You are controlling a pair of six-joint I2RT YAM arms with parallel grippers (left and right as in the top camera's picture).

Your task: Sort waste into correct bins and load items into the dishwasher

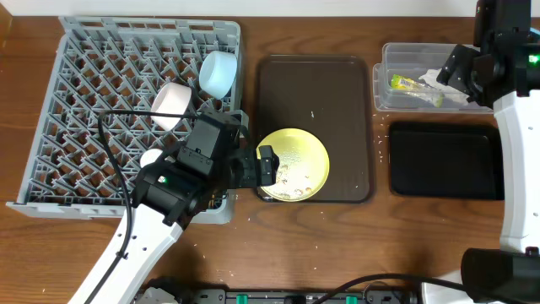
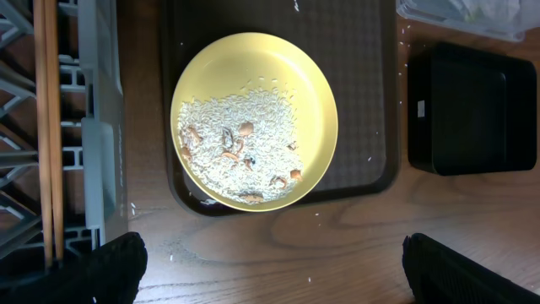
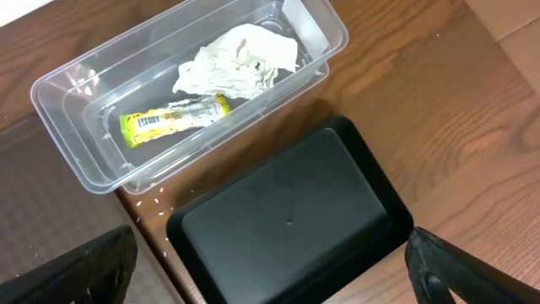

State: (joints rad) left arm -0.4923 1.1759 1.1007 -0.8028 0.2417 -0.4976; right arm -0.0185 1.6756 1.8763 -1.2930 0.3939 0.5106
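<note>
— Where is the plate?
— The pale yellow plate [image 2: 253, 118] sits in the corner of the brown serving tray [image 1: 312, 84] nearest the rack, its rim reaching the tray's edge. Pale crumbs [image 2: 240, 139] and a few browner bits cover its middle.
— And the left jaws?
— Spread wide, nothing between them. In the overhead view they sit at the plate's rack-side rim; I cannot tell whether they touch it.
— The rest of the waste?
— The crumpled white napkin [image 3: 236, 63] and the yellow-green wrapper [image 3: 173, 121] lie side by side in the clear tub [image 3: 76, 143]. The black tray [image 3: 287, 219] just beside the tub looks bare inside. Loose grains [image 2: 181, 245] dot the counter [image 1: 337, 245] around both trays.
— The right jaws?
— Also wide apart and holding nothing, up above the tub and the black tray.
— What is in the grey dish rack [image 1: 84, 101]?
— The light blue bowl [image 1: 218, 72] and the pinkish-white bowl [image 1: 173, 105] stand tilted among the pegs near its tray-side edge. The chopsticks [image 2: 49, 127] lie together along the rack. A cream cup [image 1: 152, 158] shows partly beside the left arm.
</note>
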